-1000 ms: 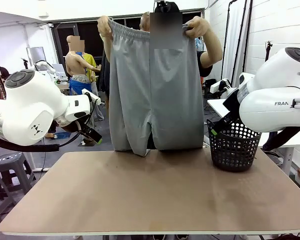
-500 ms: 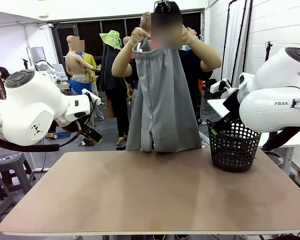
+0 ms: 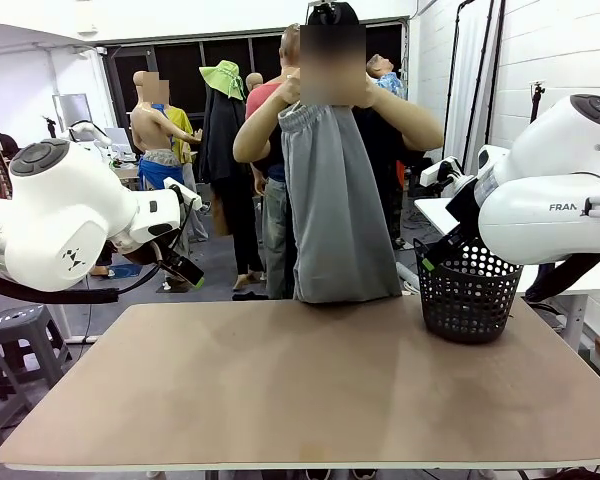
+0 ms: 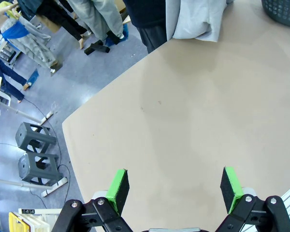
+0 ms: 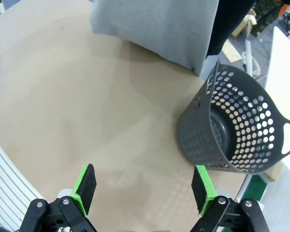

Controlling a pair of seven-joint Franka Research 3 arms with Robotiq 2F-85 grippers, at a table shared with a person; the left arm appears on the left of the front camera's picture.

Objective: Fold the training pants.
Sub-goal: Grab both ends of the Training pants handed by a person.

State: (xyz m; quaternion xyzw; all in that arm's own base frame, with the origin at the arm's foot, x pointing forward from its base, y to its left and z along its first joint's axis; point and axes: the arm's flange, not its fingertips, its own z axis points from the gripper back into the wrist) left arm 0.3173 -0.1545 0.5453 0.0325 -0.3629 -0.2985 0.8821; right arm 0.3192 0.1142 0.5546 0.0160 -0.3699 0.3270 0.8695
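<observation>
A person at the far side of the table holds the light grey training pants (image 3: pixel 337 205) up by the waistband, folded in half lengthwise, legs hanging to the table's far edge. The same grey cloth shows in the left wrist view (image 4: pixel 195 19) and in the right wrist view (image 5: pixel 157 26). My left gripper (image 4: pixel 174 187) is open above the bare tabletop, far from the pants. My right gripper (image 5: pixel 144 188) is open too, above the table near the basket. Both arms sit back at the table's sides.
A black mesh basket (image 3: pixel 467 290) stands at the table's far right (image 5: pixel 237 133). The tan table (image 3: pixel 310 390) lies bare between the arms. Grey stools (image 4: pixel 36 154) stand on the floor off the left edge. People stand behind the table.
The person has brought both hands together, folding the spread pants in half lengthwise. Both arms stay still.
</observation>
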